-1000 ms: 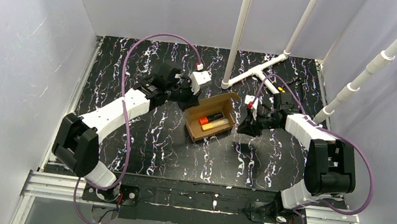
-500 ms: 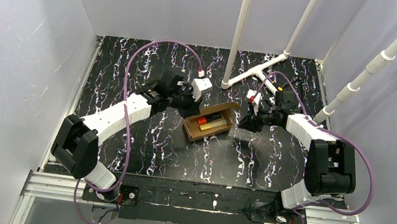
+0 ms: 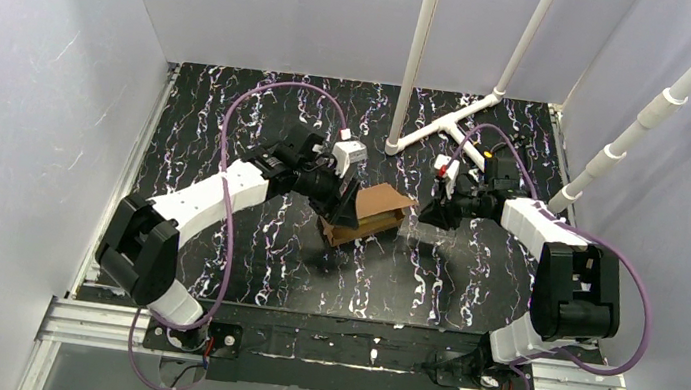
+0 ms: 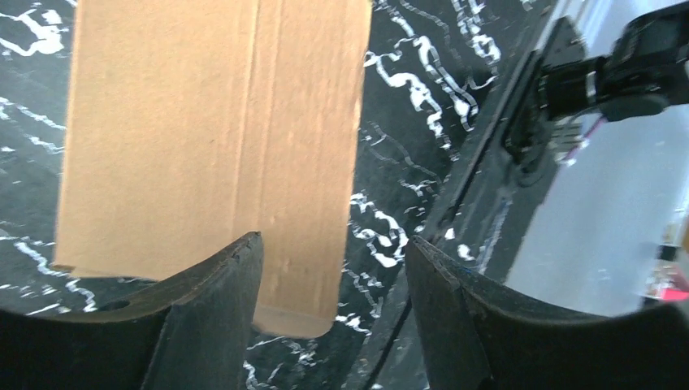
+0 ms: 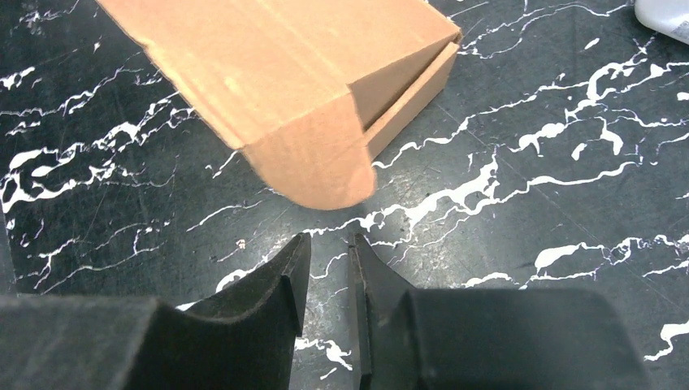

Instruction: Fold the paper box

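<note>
Your paper box [image 3: 372, 211] sits in the middle of the black marbled table [image 3: 230, 119]. Its long axis runs from the left gripper [image 4: 333, 244] toward the right gripper [image 5: 325, 240]. The left fingers stand well apart over the lid's smooth brown corrugated panel and clamp nothing. The right fingers are only a narrow slit apart and empty. The lid's rounded side tab hangs just ahead of them, outside the box wall. That tab looks like your next tuck, and the right arm is nearer.
</note>
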Robot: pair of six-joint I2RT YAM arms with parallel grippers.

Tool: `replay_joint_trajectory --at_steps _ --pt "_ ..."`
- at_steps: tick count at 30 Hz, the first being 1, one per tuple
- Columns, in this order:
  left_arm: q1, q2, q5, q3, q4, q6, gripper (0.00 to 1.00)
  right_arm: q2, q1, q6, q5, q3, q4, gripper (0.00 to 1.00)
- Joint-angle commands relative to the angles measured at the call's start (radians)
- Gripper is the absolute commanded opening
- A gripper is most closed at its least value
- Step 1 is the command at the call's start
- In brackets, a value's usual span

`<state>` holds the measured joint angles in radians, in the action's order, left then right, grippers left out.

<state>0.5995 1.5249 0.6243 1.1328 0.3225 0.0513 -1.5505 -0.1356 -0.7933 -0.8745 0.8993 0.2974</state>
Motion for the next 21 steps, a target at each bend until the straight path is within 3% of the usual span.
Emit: replay_joint_trajectory --at_steps 1,7,10,11,12,15,18,21 --pt "0.005 0.038 0.120 0.060 -0.004 0.161 0.65 0.022 0.014 -0.106 -0.047 0.050 0.117 0.33" --pt "-0.002 -0.014 0.141 0.032 -0.141 0.319 0.66 0.000 0.027 -0.324 -0.051 0.151 0.376 0.38" --pt "-0.012 -0.064 0.082 -0.002 -0.182 0.351 0.64 -0.008 0.039 -0.409 -0.043 0.198 0.494 0.38" --pt "-0.016 -0.082 0.054 -0.016 -0.190 0.355 0.61 -0.006 0.042 -0.436 -0.038 0.208 0.529 0.38" --pt "-0.032 -0.118 -0.030 -0.081 -0.231 0.382 0.51 0.015 0.044 -0.483 -0.021 0.234 0.608 0.38" --pt "-0.040 -0.094 -0.047 -0.146 -0.313 0.449 0.39 0.046 0.044 -0.467 -0.018 0.261 0.634 0.38" --pt "-0.040 -0.037 -0.020 -0.163 -0.360 0.476 0.24 0.064 0.043 -0.365 -0.014 0.323 0.625 0.37" --pt "-0.038 0.007 -0.008 -0.178 -0.368 0.480 0.17 0.055 0.023 -0.218 -0.011 0.413 0.600 0.33"
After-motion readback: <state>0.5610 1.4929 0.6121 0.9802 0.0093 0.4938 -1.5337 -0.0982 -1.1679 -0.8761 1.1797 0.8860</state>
